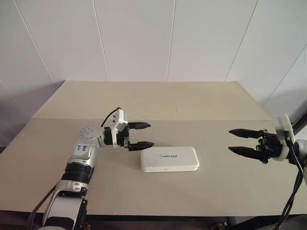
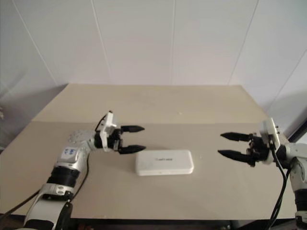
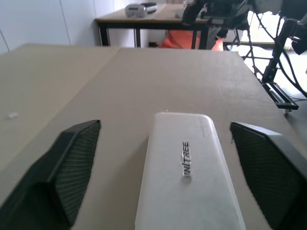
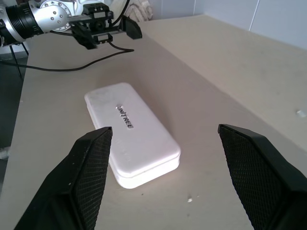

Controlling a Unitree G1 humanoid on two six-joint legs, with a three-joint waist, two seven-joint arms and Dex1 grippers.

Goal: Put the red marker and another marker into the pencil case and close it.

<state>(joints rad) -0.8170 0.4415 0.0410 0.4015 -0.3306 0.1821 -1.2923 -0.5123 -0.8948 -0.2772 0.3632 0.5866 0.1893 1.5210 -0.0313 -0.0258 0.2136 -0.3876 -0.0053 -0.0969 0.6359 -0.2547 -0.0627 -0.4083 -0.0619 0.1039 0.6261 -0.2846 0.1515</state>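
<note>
The pencil case (image 1: pixel 170 159) is a flat white case with dark lettering. It lies shut on the tan table, near the middle. My left gripper (image 1: pixel 151 134) hovers just off the case's left end, pointing along it, fingers open and empty. In the left wrist view the case (image 3: pixel 187 172) lies between and just past the fingertips. My right gripper (image 1: pixel 230 140) hangs open and empty well to the right of the case, pointing toward it. The red marker and the other marker are out of view.
The tan table (image 1: pixel 96 191) has a seam across it and a white wall behind. A tiny white speck (image 1: pixel 178 110) lies on the far half. The table's right edge runs close behind my right gripper.
</note>
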